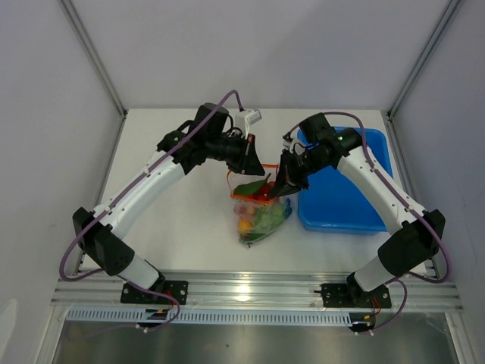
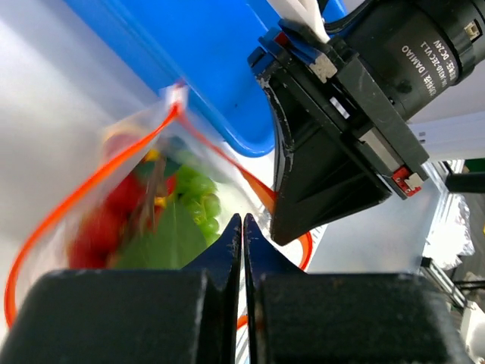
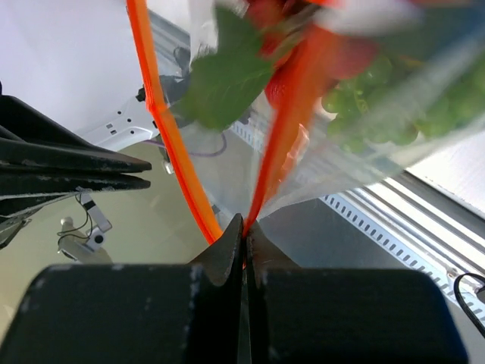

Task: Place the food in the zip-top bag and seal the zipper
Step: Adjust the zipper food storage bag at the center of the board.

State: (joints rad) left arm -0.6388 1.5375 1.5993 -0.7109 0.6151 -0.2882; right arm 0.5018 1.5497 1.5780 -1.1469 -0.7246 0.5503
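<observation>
The zip-top bag (image 1: 261, 216) hangs between my two grippers, its bottom on the table. It holds the food: green grapes (image 2: 198, 193), red pieces (image 2: 98, 227) and a green piece (image 3: 223, 76). The orange-red zipper (image 3: 155, 98) gapes open in a loop, as the left wrist view (image 2: 91, 182) also shows. My left gripper (image 1: 254, 168) is shut on nothing, beside the bag's mouth. My right gripper (image 1: 282, 186) is shut on the zipper strip at the opposite side (image 3: 244, 221). The two grippers are close together, the right one showing at the upper right of the left wrist view.
The blue tub (image 1: 341, 197) stands right of the bag, under my right arm, and shows in the left wrist view (image 2: 204, 61). White enclosure walls stand at the back and both sides. A metal rail (image 1: 258, 284) runs along the near table edge.
</observation>
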